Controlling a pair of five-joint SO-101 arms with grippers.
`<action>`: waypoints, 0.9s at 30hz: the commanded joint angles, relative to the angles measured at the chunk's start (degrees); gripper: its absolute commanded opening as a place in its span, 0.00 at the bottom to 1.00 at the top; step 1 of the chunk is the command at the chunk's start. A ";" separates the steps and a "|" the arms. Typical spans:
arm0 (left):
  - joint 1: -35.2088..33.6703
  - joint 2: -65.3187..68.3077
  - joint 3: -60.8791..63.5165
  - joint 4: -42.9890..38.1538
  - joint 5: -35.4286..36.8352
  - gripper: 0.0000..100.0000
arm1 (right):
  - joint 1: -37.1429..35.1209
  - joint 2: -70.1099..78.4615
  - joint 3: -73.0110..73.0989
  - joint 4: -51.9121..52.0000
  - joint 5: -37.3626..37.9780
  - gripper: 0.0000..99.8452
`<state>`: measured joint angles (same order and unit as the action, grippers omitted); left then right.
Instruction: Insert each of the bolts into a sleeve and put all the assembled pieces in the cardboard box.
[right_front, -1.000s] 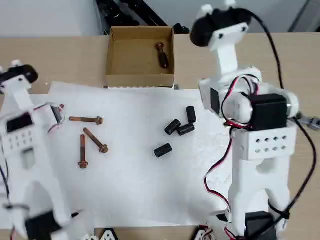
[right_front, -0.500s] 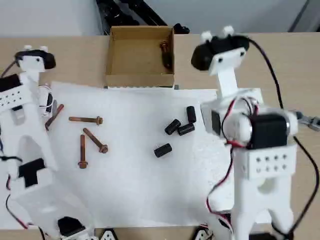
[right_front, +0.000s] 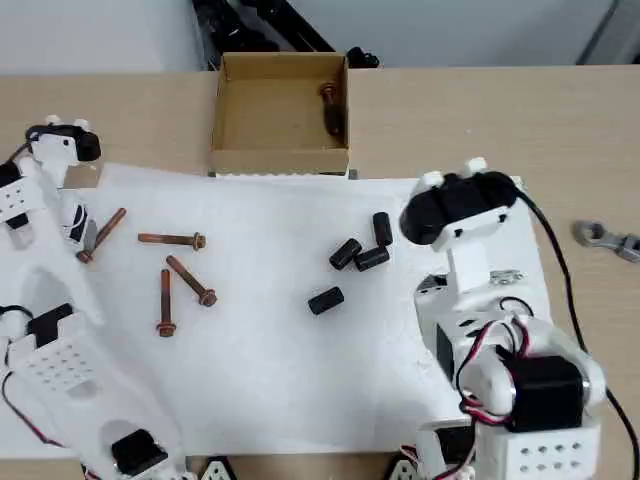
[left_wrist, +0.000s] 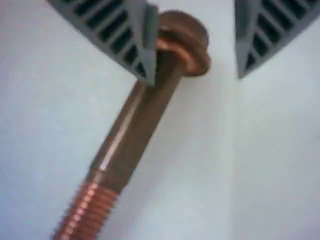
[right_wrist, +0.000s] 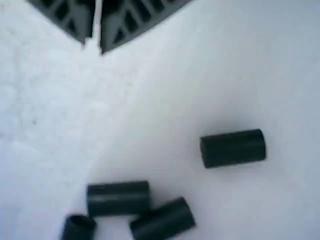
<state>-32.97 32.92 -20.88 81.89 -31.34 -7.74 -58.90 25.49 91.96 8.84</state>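
In the left wrist view a copper bolt (left_wrist: 145, 125) lies on the white sheet. My left gripper (left_wrist: 195, 67) is open around its head, and one finger (left_wrist: 125, 40) touches the head. In the high view this bolt (right_front: 102, 233) lies at the sheet's left edge beside the left gripper (right_front: 84, 238). Three more bolts (right_front: 172, 240) (right_front: 190, 281) (right_front: 165, 303) lie just right of it. Several black sleeves (right_front: 326, 300) (right_front: 371, 258) lie mid-sheet. My right gripper (right_wrist: 97, 45) is shut and holds nothing, above the sheet near the sleeves (right_wrist: 232, 147) (right_wrist: 118, 198). One assembled piece (right_front: 330, 107) lies in the cardboard box (right_front: 228, 110).
The white foam sheet (right_front: 260, 380) covers most of the wooden table. The right arm's body (right_front: 510, 370) stands at the front right and the left arm's (right_front: 60, 370) at the front left. A small metal tool (right_front: 605, 237) lies at the table's right edge.
The right arm has drawn back from beside the box toward the front. The left arm swung toward the far left; a bolt now lies at the sheet's left edge by its gripper.
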 joint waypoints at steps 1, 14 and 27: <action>1.14 0.35 -1.54 -2.11 -1.67 0.10 | 2.42 -0.92 0.18 -1.36 0.53 0.00; 2.02 8.97 -1.63 -3.52 -2.81 0.09 | 2.59 -0.84 0.18 -0.84 0.18 0.00; 0.44 9.32 -6.73 3.60 -13.27 0.00 | 2.59 -0.84 0.18 -0.84 0.18 0.00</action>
<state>-30.68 41.89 -25.36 83.47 -40.75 -5.89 -59.25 25.93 91.96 8.84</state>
